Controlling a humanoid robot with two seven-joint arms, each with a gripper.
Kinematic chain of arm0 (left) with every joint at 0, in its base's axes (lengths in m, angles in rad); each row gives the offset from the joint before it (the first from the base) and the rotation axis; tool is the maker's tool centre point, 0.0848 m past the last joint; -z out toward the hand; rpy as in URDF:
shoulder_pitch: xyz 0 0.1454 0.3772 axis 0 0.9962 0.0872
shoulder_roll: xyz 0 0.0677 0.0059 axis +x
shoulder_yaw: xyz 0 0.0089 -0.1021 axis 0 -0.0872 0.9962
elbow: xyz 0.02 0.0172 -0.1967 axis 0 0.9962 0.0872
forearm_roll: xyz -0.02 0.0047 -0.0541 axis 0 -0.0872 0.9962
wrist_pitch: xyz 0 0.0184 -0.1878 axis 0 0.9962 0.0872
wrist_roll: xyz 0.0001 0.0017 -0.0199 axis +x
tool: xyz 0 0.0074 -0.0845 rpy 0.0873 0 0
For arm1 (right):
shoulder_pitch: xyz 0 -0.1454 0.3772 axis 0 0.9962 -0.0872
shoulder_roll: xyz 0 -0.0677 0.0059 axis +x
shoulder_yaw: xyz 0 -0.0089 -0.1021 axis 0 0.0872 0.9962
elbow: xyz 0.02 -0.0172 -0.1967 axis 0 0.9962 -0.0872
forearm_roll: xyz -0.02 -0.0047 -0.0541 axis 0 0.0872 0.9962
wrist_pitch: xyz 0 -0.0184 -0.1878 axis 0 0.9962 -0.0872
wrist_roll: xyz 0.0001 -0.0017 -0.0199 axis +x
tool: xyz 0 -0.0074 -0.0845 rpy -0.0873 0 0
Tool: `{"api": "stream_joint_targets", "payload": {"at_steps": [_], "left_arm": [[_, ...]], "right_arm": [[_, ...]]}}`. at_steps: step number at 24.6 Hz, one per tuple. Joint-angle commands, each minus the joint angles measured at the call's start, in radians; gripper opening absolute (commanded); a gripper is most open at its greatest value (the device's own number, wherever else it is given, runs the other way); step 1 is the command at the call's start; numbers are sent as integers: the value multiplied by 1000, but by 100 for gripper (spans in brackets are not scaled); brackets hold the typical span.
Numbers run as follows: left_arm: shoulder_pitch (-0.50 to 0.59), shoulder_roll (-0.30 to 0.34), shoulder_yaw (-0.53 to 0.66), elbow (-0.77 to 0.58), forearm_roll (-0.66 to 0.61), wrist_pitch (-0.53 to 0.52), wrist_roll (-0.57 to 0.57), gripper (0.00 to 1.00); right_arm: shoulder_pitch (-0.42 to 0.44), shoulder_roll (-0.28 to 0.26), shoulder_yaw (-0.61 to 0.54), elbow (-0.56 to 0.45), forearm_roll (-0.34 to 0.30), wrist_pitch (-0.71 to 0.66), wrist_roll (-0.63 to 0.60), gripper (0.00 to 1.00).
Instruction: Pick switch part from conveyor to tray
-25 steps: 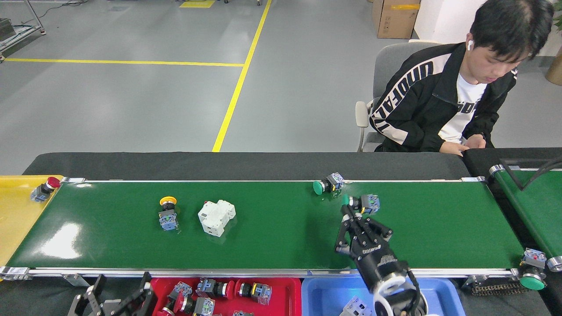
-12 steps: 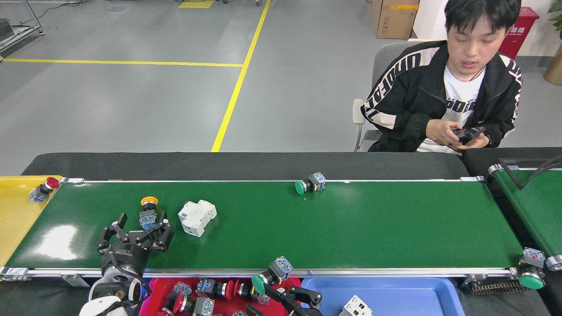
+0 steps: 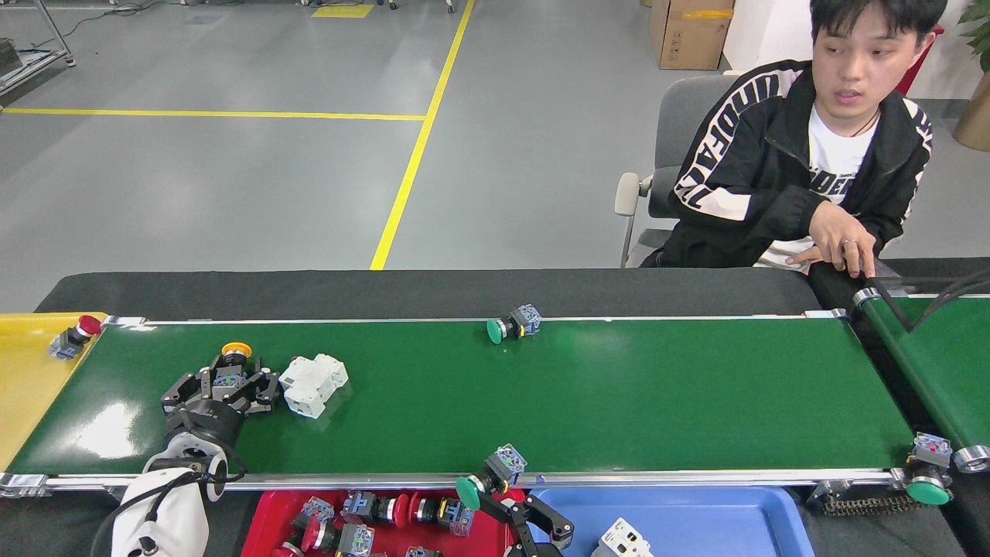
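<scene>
A yellow-capped switch near the left end of the conveyor is between the fingers of the left gripper, though whether it is actually pinched cannot be told; a white breaker lies just beside it. At the belt's near edge, a green-capped switch is pinched by the right gripper, above the gap between the red tray and the blue tray. Another green switch rests against the far rail, and a red one lies on the yellow tray at the left end.
</scene>
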Motion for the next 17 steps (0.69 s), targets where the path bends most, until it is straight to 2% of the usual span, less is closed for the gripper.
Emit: {"api": "stream_joint_targets", "payload": {"at_steps": [1,7,11,15,17], "left_arm": [[28,7,7,-75,19,-20,6,7],[266,-4,-3,-443,75,-44,0,8],[417,-13,-4,-634,83,-133,5,8],[545,-15,-85,-777,77,-235,25,10],[582,1,-142,-806,74,-252,35,12]], "right_arm": [[-10,10,0,-16,-3,1,0,98],[-10,10,0,-16,-5,1,0,98],[-10,10,-1,-16,-5,2,0,98],[-11,10,-1,-14,-5,2,0,98],[-10,10,-1,-16,-5,4,0,98]]}}
